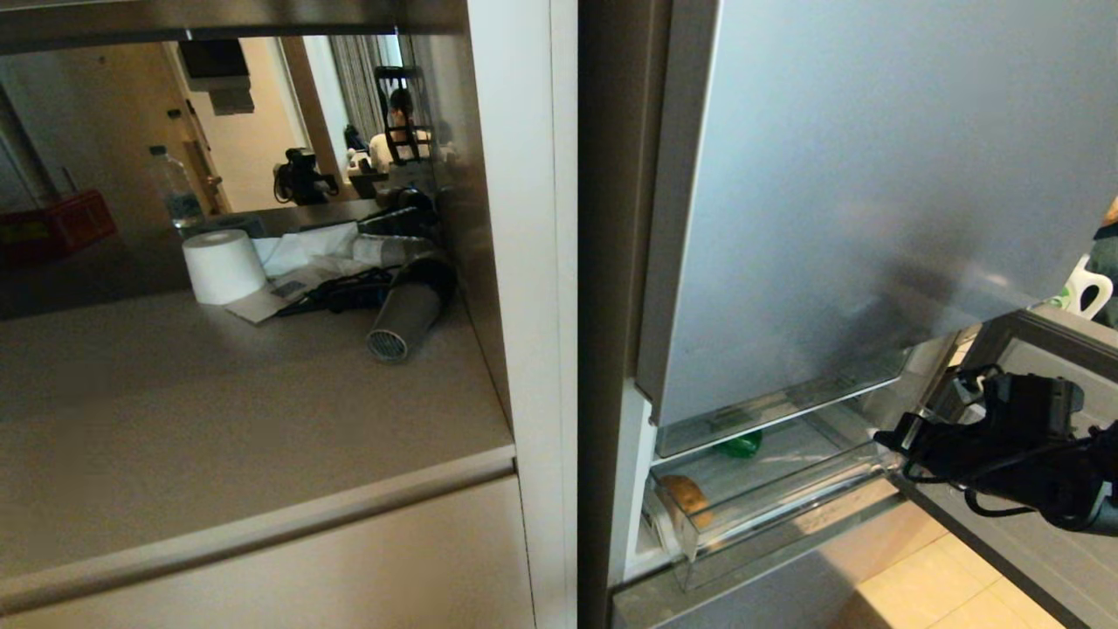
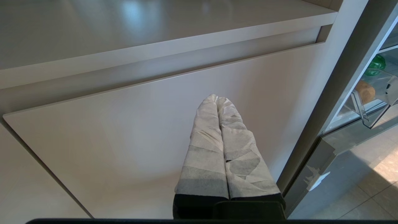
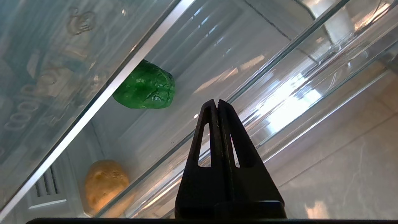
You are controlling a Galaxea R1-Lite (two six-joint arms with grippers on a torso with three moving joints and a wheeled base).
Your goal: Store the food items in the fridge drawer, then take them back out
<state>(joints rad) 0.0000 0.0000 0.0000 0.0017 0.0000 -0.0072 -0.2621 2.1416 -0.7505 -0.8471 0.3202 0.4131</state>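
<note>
Fridge drawer [image 1: 769, 498] open — one potato [image 3: 105, 183], one pepper [image 3: 144, 88] inside.

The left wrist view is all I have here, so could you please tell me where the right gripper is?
Observer: The right gripper is at the right end of the open fridge drawer, its fingers pressed together and empty.
Operator: Thank you. I only glimpse something green and something tan behind the clear panel; what are they?
Observer: A green pepper and a potato, lying apart inside the drawer.
Operator: Is anything on the counter above my cabinet front?
Observer: Yes, a paper roll and a hair dryer sit toward the back of the counter.
</note>
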